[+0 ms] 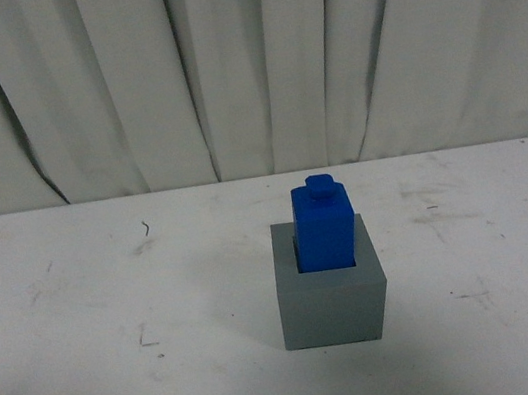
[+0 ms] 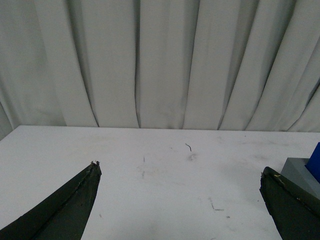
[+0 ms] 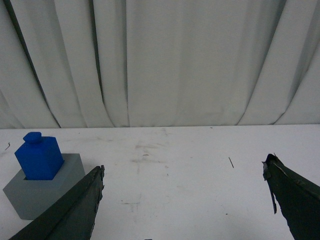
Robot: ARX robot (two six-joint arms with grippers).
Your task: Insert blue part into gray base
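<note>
Already the blue part [image 1: 325, 226] stands upright in the gray base [image 1: 330, 298] at frame centre; both the left gripper [image 2: 180, 175] and right gripper [image 3: 184, 172] hang spread, empty, so only seating depth needs checking.

The only thing standing on my desk [image 1: 77, 290] is the gray base [image 1: 331, 306] with the blue part [image 1: 325, 228] seated upright in its recess, rising above the rim. All around the gray base, the desk is bare on every side. Behind the gray base, well apart, a pleated white curtain [image 1: 241, 59] closes off the far edge. My left claw [image 2: 180, 175] and right claw [image 3: 182, 172] both gape wide over bare desk beside the gray base, nothing between their fingers.
</note>
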